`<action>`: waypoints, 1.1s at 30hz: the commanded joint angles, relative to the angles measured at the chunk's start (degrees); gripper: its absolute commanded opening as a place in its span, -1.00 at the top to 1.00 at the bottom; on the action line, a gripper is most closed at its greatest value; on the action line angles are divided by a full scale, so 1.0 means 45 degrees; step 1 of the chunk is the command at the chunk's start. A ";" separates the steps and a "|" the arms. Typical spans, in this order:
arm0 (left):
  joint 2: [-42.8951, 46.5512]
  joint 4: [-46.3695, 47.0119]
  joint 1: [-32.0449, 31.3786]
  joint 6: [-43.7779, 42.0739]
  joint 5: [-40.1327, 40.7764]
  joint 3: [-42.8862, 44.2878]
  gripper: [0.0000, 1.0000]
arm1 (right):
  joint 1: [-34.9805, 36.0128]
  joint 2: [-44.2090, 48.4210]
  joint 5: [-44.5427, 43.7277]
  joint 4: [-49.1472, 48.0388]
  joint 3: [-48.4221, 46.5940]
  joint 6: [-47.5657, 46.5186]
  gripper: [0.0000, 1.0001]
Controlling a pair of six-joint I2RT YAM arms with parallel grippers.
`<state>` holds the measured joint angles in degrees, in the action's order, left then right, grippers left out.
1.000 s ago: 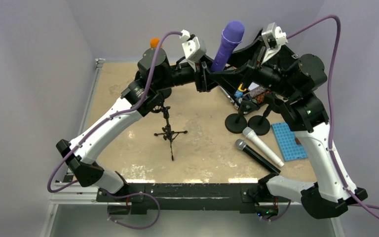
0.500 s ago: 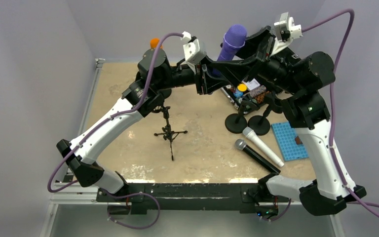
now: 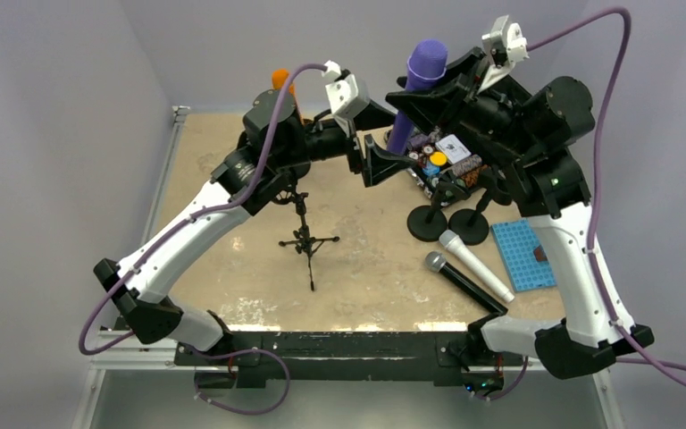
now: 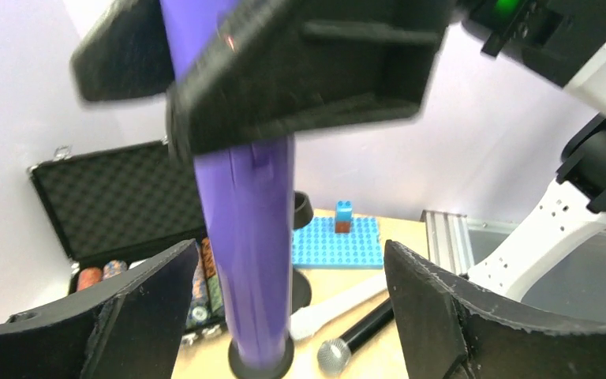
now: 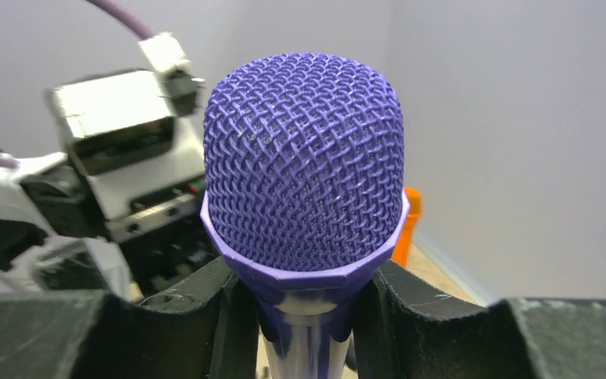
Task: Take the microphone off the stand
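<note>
Pinching the mic (image 5: 304, 181) just under its mesh head: my right claw (image 5: 304, 320), pads pressed to the neck on both sides. Mic is near upright, slightly tilted, high over the far side of the table (image 3: 366, 277), clear of the tripod stand (image 3: 308, 239), which stands bare below. My left claw (image 4: 290, 272) is spread wide, one pad either side of the purple shaft, apparently touching neither. Mic's lower end meets a dark ring in the left wrist view; cap or something behind, cannot tell.

Judgement: the weight is on my right claw alone. Grip firm below the head collar so nothing slips. Back the left claw off sideways, pads wide, before travelling. Open case (image 4: 110, 205) lies well below; don't swing the tail into it.
</note>
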<state>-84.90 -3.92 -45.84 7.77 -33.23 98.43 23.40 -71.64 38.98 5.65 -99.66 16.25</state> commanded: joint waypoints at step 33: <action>0.2570 -0.2382 0.2725 -0.2675 0.2154 0.3010 -0.93 | 0.0286 -0.0910 -0.0543 1.1266 0.7724 -1.1710 1.00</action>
<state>-75.09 -14.68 -34.68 -2.28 -25.04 111.50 21.91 -73.63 37.06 60.90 -68.40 -37.12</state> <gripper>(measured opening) 0.958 0.412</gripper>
